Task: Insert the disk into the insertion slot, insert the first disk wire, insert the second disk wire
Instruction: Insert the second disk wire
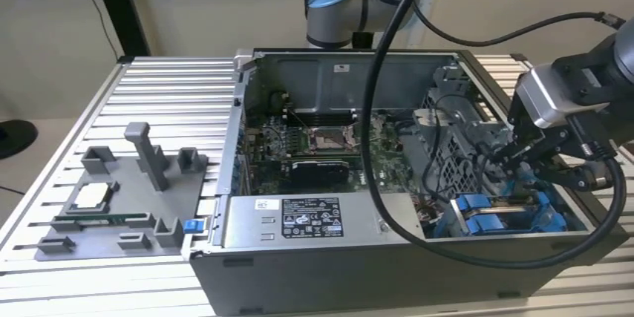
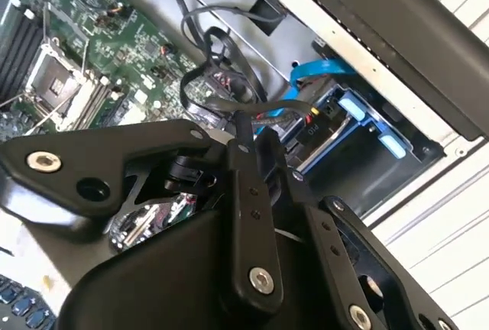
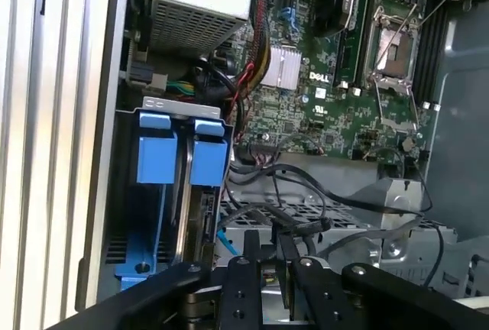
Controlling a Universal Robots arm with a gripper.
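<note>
The disk (image 3: 205, 163), in its bright blue frame, sits inside the insertion slot (image 3: 172, 104) at the case's front corner, on the exterior view's right (image 1: 485, 211). In the second wrist view its blue frame (image 2: 359, 110) shows at the rear of the bay. My gripper (image 1: 510, 157) hangs just above and behind the bay. In both wrist views its fingers (image 3: 252, 253) stand close together, pinching a black disk wire (image 2: 229, 105) whose plug (image 2: 309, 112) lies at the disk's back edge. A blue data cable (image 2: 317, 70) curves right beside it.
The open case holds a motherboard (image 1: 317, 146) and a grey labelled power-supply box (image 1: 297, 220). Loose black cables (image 3: 306, 192) cross the perforated drive cage. A grey fixture tray (image 1: 109, 206) lies on the slatted table (image 1: 159, 87). The arm's thick hose (image 1: 376, 109) drapes over the case.
</note>
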